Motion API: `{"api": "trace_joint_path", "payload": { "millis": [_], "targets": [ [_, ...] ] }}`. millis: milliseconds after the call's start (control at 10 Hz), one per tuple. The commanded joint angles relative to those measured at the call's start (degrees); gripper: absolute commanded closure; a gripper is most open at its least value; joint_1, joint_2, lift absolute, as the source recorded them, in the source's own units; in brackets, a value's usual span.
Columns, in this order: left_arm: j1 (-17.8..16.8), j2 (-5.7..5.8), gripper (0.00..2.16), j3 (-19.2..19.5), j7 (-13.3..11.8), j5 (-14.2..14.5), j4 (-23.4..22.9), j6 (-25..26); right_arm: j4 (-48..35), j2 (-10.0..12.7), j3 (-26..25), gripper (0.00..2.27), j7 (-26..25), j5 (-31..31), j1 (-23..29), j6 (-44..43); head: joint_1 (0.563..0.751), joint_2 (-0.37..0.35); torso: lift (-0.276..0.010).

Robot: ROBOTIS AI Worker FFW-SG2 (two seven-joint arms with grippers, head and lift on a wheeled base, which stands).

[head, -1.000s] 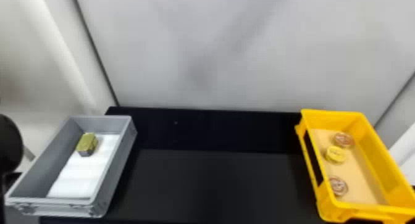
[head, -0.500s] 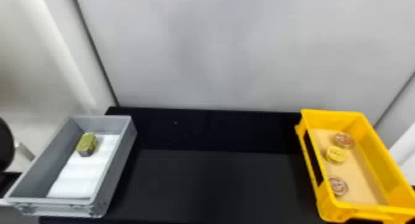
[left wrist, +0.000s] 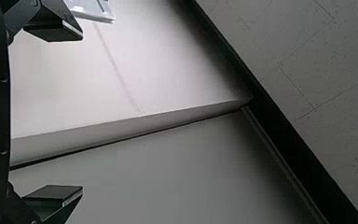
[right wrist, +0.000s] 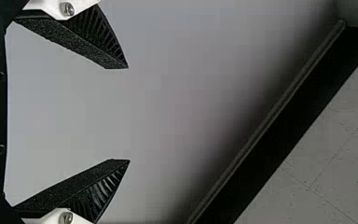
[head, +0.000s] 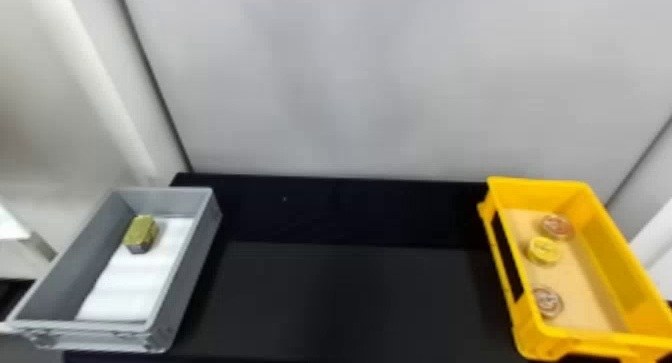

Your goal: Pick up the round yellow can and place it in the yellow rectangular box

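Yellow rectangular box (head: 610, 242) sits at 4 o'clock; grey box (head: 189, 277), 8 o'clock, holds white padding (head: 130, 287). Left gripper (left wrist: 82, 113) and right gripper (right wrist: 128, 115): fingers wide apart. Green-gold block (head: 141, 232) rests toward the grey box's 12 o'clock end. Round yellow can (head: 544, 251), squat, faintly marked on top, lies inside the yellow box, well apart from both grippers; reddish discs (head: 556, 227) lie at its 1 and 6 o'clock.
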Motion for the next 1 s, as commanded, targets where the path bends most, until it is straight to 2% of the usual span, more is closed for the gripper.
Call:
{"api": "trace_joint_path", "payload": {
  "millis": [0,400,900],
  "targets": [
    [-0.3,1.41,0.12,1.5,0.1,-0.9,-1.0,0.7,0.3,-0.7,1.6,0.04,-0.6,-0.7,-3.3,-1.0,0.694,0.054,-0.003],
    [-1.0,3.43,0.12,4.6,0.1,-2.1,-2.7,2.3,-0.2,-1.1,2.5,0.06,-2.0,-1.1,-3.9,-1.7,0.694,0.054,-0.003],
    [-0.9,3.96,0.12,4.8,0.1,-2.7,-3.2,2.8,-0.3,-1.6,2.7,0.08,-2.6,-1.1,-4.3,-2.3,0.694,0.054,-0.003]
  ]
}}
